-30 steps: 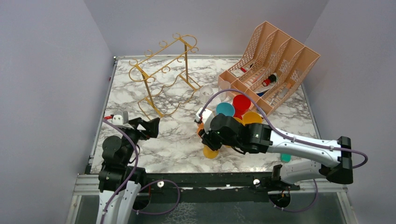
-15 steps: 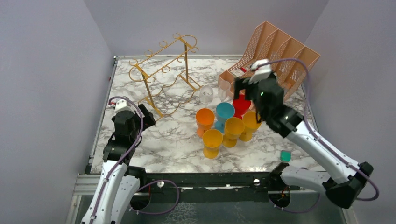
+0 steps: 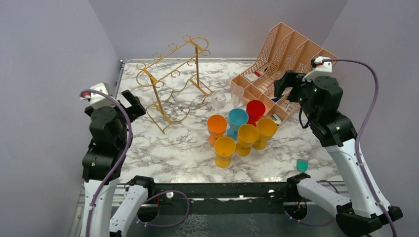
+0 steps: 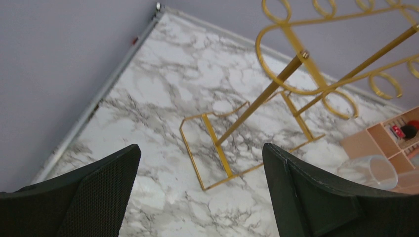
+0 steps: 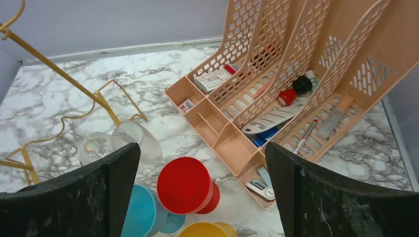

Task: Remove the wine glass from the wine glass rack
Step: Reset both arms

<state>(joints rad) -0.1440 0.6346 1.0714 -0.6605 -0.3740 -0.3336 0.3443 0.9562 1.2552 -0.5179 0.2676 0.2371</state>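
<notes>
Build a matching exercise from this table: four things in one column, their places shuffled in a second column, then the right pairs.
Things
1. wine glass rack
2. file organizer
3. red cup
4. small teal object

Places
A. alone near the near right edge of the table
B. far left part
C. far right corner
D. among the other coloured cups, mid-table

Pairs: 1-B, 2-C, 3-D, 4-A

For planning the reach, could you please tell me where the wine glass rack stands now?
In the top view, the wine glass rack stands on the far left of the table, with a clear glass just beside its right foot.
</notes>
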